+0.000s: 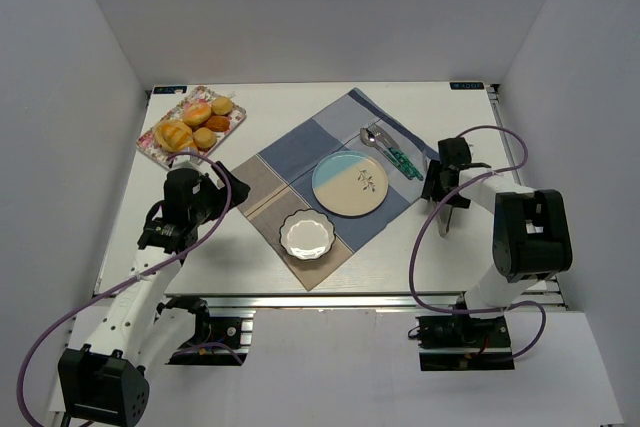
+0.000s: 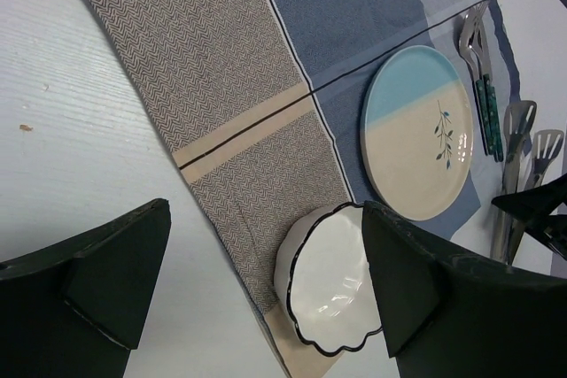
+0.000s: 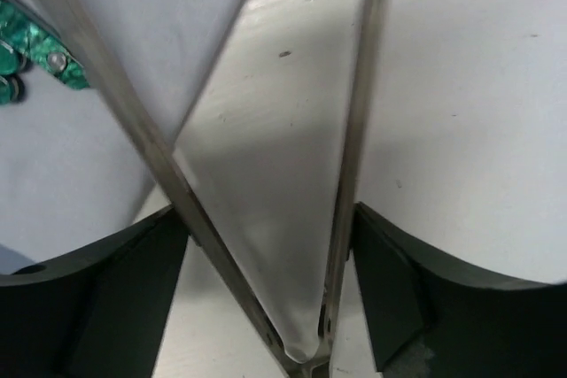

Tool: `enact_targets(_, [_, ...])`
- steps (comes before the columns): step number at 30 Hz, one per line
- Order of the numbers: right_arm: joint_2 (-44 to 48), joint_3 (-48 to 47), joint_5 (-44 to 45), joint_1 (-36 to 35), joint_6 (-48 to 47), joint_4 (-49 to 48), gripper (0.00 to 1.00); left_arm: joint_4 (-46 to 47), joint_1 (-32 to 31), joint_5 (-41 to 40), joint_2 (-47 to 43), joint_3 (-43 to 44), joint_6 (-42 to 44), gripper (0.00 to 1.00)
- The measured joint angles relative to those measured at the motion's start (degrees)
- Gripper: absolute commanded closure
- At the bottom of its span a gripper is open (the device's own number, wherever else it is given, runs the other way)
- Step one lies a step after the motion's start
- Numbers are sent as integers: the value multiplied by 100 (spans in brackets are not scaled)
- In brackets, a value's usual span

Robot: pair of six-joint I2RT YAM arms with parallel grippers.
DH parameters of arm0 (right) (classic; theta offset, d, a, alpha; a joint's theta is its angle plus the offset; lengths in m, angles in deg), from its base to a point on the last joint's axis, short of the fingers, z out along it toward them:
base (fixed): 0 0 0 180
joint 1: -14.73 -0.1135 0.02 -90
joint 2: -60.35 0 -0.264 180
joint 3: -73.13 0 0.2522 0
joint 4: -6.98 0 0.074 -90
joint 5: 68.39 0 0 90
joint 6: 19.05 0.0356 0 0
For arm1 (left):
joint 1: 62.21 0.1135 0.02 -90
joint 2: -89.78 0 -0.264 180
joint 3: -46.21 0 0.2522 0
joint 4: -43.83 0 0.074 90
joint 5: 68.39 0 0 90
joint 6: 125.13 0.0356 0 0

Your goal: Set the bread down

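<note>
The bread (image 1: 197, 112), a golden-orange ridged roll, lies among other breads on the flowered tray (image 1: 160, 147) at the back left. My left gripper (image 1: 215, 190) is open and empty, below the tray and over the left edge of the cloth. In the left wrist view its fingers (image 2: 266, 254) frame the scalloped white bowl (image 2: 330, 276). My right gripper (image 1: 440, 187) is closing on metal tongs (image 1: 443, 219) at the right of the cloth. The tongs' two arms (image 3: 354, 130) pass between its fingers (image 3: 270, 254). The bread shows in neither wrist view.
A blue and cream plate (image 1: 350, 184) sits in the middle of the patchwork cloth (image 1: 300, 147), with the white bowl (image 1: 306, 234) in front of it. Green-handled cutlery (image 1: 392, 152) lies right of the plate. White walls enclose the table.
</note>
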Motion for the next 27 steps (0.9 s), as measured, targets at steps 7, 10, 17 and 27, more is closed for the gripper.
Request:
enact_targets(7, [46, 107, 245, 0, 138, -153, 60, -85, 0, -55, -2, 70, -7, 2])
enact_targets(10, [195, 225, 247, 0, 153, -72, 66, -118, 0, -70, -15, 76, -37, 2])
enact_targets(17, [1154, 278, 57, 0, 44, 463, 72, -363, 0, -214, -79, 136, -133, 2])
enact_targets(27, [2190, -372, -549, -868, -597, 962, 72, -1134, 0, -754, -142, 472, -562, 2])
